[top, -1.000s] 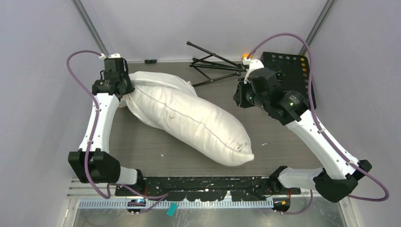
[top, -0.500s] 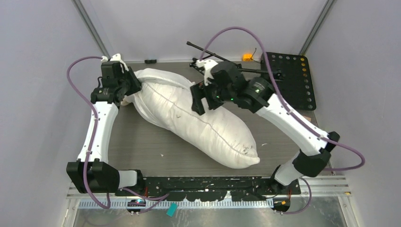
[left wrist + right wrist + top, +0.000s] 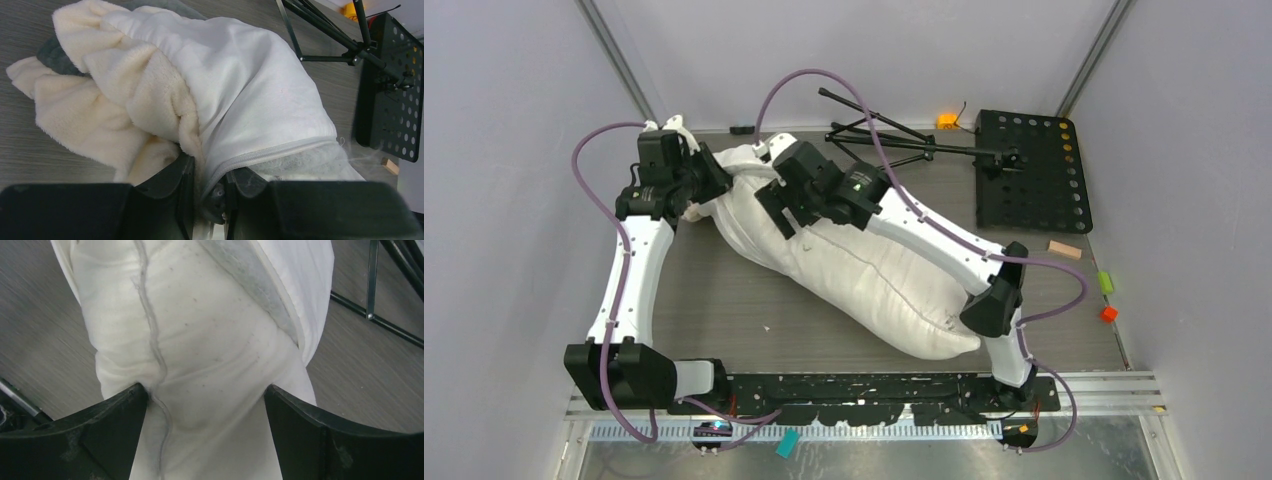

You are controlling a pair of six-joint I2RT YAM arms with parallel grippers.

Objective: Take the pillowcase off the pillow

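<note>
The pillow lies slantwise across the table, a plump off-white cushion with a seam along it. The pillowcase is bunched round its far-left end; its cream plush frill and white inner face fill the left wrist view. My left gripper is shut on the pillowcase's hemmed edge. My right gripper stands open over the pillow, its fingertips pressed into the cushion on both sides of a bulge. The pillowcase's edge shows just beyond.
A folded black tripod lies at the back. A black perforated plate sits at the back right. A small wooden block, a green piece and a red piece lie at the right edge.
My right arm swung left towards the pillow's far-left end, and its gripper opened. The left gripper kept its hold and closed a little tighter. The pillow shifted slightly.
</note>
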